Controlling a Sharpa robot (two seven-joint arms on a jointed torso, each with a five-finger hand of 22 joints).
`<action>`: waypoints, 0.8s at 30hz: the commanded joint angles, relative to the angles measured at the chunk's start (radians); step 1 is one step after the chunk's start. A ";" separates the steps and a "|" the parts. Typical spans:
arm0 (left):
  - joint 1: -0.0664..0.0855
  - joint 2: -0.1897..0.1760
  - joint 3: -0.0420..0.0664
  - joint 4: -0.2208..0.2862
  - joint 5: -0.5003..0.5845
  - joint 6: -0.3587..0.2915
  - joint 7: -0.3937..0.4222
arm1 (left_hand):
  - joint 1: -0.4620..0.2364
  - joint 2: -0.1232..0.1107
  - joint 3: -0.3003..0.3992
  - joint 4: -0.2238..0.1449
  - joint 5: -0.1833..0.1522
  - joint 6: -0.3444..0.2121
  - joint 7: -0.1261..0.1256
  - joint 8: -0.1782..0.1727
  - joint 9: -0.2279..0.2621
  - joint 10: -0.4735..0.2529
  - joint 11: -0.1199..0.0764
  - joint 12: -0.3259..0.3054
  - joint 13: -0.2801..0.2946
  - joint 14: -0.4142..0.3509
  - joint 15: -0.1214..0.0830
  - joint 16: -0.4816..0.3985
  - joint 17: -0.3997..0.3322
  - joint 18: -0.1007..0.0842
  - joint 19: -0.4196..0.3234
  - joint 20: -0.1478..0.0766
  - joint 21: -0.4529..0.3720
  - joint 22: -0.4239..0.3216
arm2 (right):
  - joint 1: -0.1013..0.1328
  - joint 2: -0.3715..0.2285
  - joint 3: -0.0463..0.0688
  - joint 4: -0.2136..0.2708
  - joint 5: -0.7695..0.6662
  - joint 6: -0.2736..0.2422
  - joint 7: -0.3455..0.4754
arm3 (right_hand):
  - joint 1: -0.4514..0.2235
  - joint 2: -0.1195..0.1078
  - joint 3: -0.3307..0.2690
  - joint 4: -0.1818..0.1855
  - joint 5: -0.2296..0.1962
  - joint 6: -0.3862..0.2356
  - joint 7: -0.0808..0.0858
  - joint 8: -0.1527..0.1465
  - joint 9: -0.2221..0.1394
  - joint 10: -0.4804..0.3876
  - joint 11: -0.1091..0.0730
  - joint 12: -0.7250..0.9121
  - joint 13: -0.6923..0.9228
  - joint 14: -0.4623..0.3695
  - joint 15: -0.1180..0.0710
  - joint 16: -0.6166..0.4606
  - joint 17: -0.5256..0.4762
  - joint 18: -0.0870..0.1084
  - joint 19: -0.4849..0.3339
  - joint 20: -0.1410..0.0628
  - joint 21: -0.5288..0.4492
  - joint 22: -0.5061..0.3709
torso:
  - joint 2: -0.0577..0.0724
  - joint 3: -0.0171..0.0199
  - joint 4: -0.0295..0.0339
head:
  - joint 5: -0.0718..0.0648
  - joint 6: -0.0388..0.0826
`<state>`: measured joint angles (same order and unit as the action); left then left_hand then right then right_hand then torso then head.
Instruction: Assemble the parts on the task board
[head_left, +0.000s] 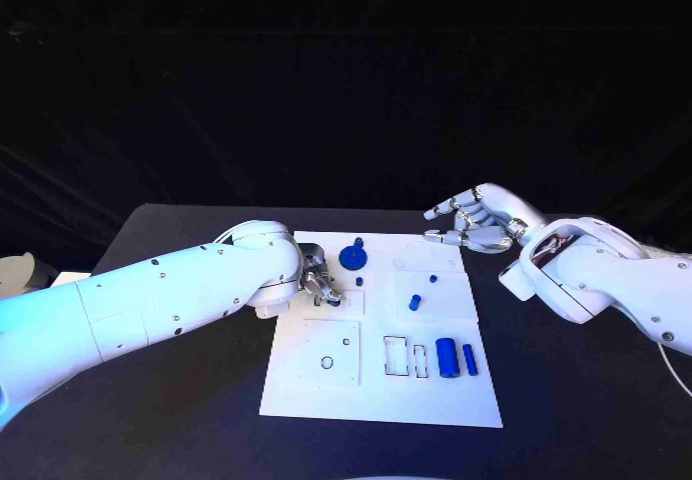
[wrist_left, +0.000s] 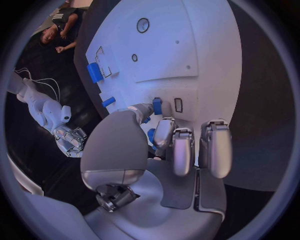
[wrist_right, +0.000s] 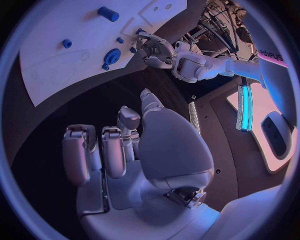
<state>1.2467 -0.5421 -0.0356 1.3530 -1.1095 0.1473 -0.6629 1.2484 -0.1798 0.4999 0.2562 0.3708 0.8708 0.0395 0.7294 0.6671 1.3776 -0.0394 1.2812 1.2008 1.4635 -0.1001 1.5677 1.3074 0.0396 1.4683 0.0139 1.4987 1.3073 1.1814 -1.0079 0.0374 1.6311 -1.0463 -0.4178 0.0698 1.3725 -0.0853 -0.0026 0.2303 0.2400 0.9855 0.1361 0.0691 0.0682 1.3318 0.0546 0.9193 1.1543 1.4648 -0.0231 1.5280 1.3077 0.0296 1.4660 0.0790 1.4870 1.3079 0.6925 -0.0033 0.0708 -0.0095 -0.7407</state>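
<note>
— Head view: where was the left hand (head_left: 320, 288)?
— Over the board (head_left: 433, 400) near its left edge, its own arm hiding most of it. The left wrist view showed its fingers (wrist_left: 181, 150) curled down beside a small blue part (wrist_left: 157, 106); a grip I couldn't confirm.
— And the right hand (head_left: 473, 222)?
— Off the board's far right corner, fingers loosely apart, empty. A blue gear (head_left: 355, 259) lay between both hands.

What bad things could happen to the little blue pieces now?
The left hand sits low on the white task board, fingers right by a small blue part; whether it grips it is unclear, so it might slip or get knocked over. The round blue gear-like part lies just beyond that hand and could get bumped. The right hand hovers off the board edge, holding nothing.
</note>
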 joint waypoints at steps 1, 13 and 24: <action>-0.003 0.004 -0.002 -0.002 -0.010 0.030 -0.010 | 0.001 0.008 0.177 -0.178 0.006 0.004 -0.004 0.002 0.000 0.011 0.000 0.004 0.003 0.107 0.004 0.003 0.263 -0.012 0.058 -0.002 0.000 0.141 | -0.001 0.000 0.000 0.001 -0.007 0.017 0.002 | -0.001 0.006 -0.005 -0.001 0.005 0.008 0.002 0.002 0.002 -0.003 -0.005 0.000 -0.001 0.088 -0.001 -0.005 0.187 0.008 0.025 0.001 -0.007 0.100 | 0.000 -0.0004 0.0004 | -0.001 0.000; -0.004 0.024 -0.006 -0.030 0.013 0.045 -0.009 | -0.109 0.025 0.062 -0.138 -0.002 0.041 -0.026 0.000 0.005 0.031 -0.014 0.025 0.028 0.107 -0.007 0.003 0.263 -0.014 0.063 -0.010 0.005 0.154 | -0.001 0.000 0.000 0.002 -0.007 0.019 0.001 | -0.003 0.006 -0.007 0.000 0.005 0.009 0.002 0.002 0.002 -0.004 -0.005 -0.002 -0.002 0.088 -0.001 -0.006 0.186 0.008 0.025 0.001 -0.007 0.100 | 0.000 -0.0004 0.0000 | -0.004 -0.004; -0.004 0.033 -0.008 -0.049 0.016 0.047 -0.008 | -0.169 0.040 -0.055 -0.096 -0.003 0.067 -0.030 -0.013 0.002 0.038 -0.018 0.034 0.042 0.107 -0.011 0.003 0.263 -0.017 0.068 -0.016 0.011 0.166 | 0.000 -0.001 0.000 0.005 -0.007 0.020 0.000 | -0.003 0.006 -0.007 0.000 0.005 0.009 0.002 0.002 0.002 -0.004 -0.005 -0.002 -0.002 0.088 -0.001 -0.006 0.186 0.008 0.025 0.001 -0.007 0.100 | 0.000 -0.0002 0.0003 | -0.005 -0.004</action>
<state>1.2466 -0.5103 -0.0400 1.3065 -1.1007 0.1631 -0.6636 1.0877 -0.1411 0.4479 0.1591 0.3705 0.9367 0.0051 0.7217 0.6680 1.4100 -0.0573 1.3127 1.2417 1.4673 -0.1038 1.5677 1.3073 0.0394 1.4659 0.0041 1.5052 1.3073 1.1814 -1.0094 0.0374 1.6337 -1.0463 -0.4106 0.0693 1.3725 -0.0853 -0.0026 0.2303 0.2400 0.9855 0.1361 0.0691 0.0682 1.3318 0.0547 0.9193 1.1527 1.4648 -0.0231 1.5280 1.3074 0.0297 1.4661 0.0790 1.4870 1.3076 0.6930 -0.0034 0.0709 -0.0140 -0.7452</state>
